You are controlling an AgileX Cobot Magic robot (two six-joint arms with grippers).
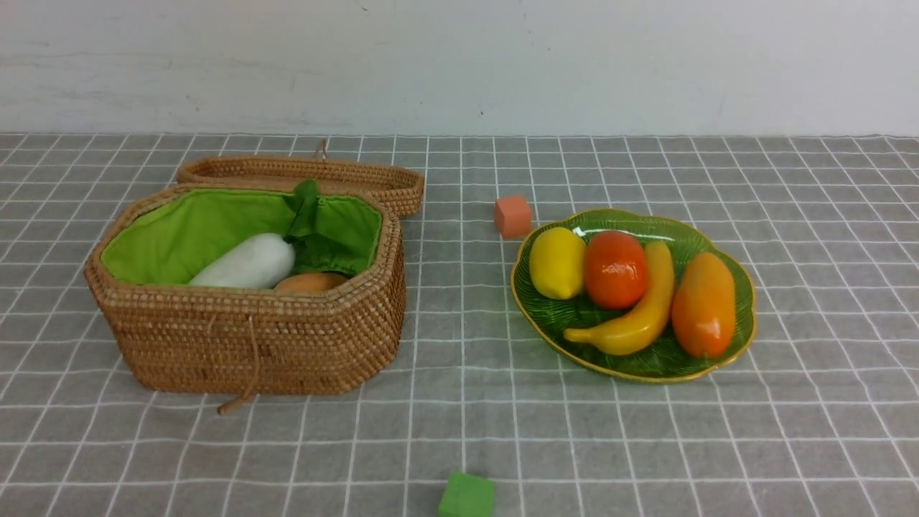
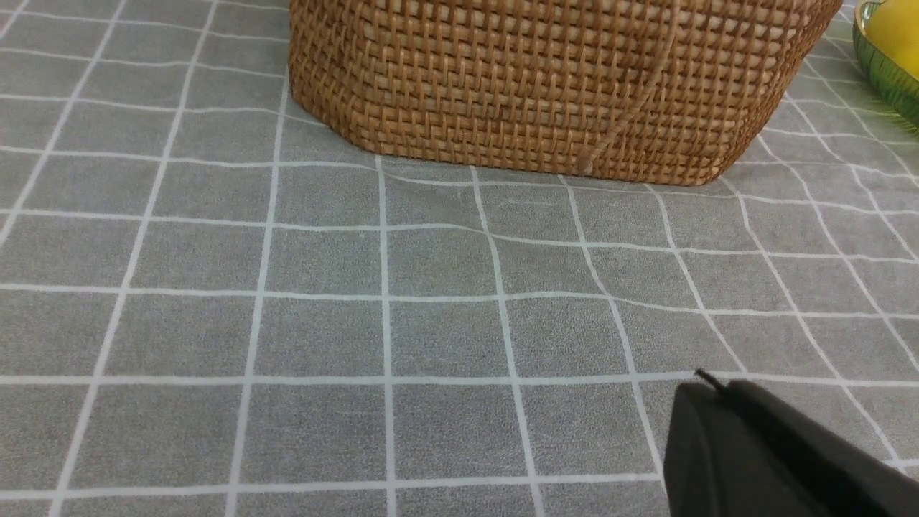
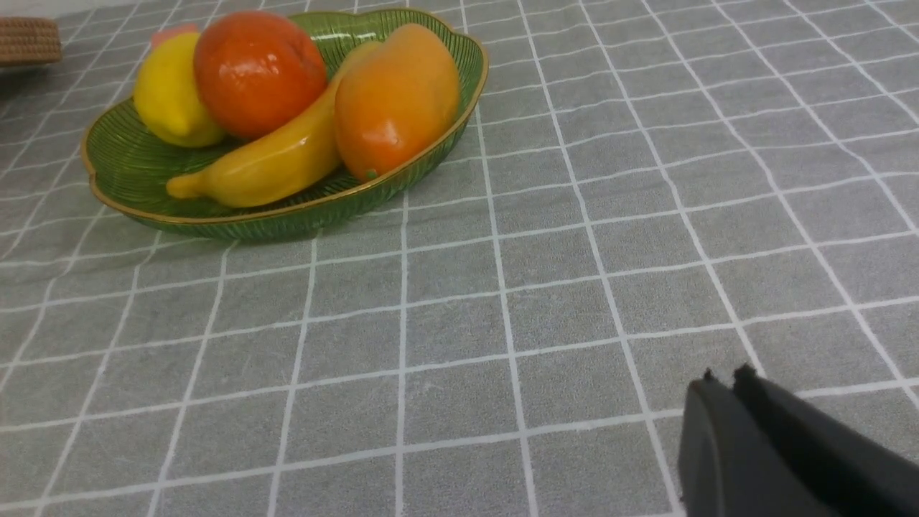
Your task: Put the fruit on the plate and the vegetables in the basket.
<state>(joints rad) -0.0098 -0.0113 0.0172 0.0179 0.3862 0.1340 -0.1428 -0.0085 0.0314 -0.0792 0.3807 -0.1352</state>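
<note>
Both the left tool [image 2: 707,384] and the right tool [image 3: 729,380] were closed narrow, with nothing held, above the table [image 1: 459,409]. The green cube [image 1: 467,495] lay between the two tools' working areas. Ahead of the right tool, the plate [image 1: 753,323] carried the banana [image 1: 632,330], mango [image 1: 703,305], persimmon [image 1: 616,269] and lemon [image 1: 558,263]. Ahead of the left tool, the basket [image 1: 251,352] contained the potato [image 1: 310,282] and radish [image 1: 248,262]. The orange cube [image 1: 512,217] stood beyond the plate from the right tool.

The step in hand was judged to be final standby. The next move called for no further pick, provided the eggplant was in the basket; a dark sliver behind the potato suggested this but did not confirm it.

The wrist views showed the tools, which the front view omitted. Only the front view showed the basket's contents and the green cube.
</note>
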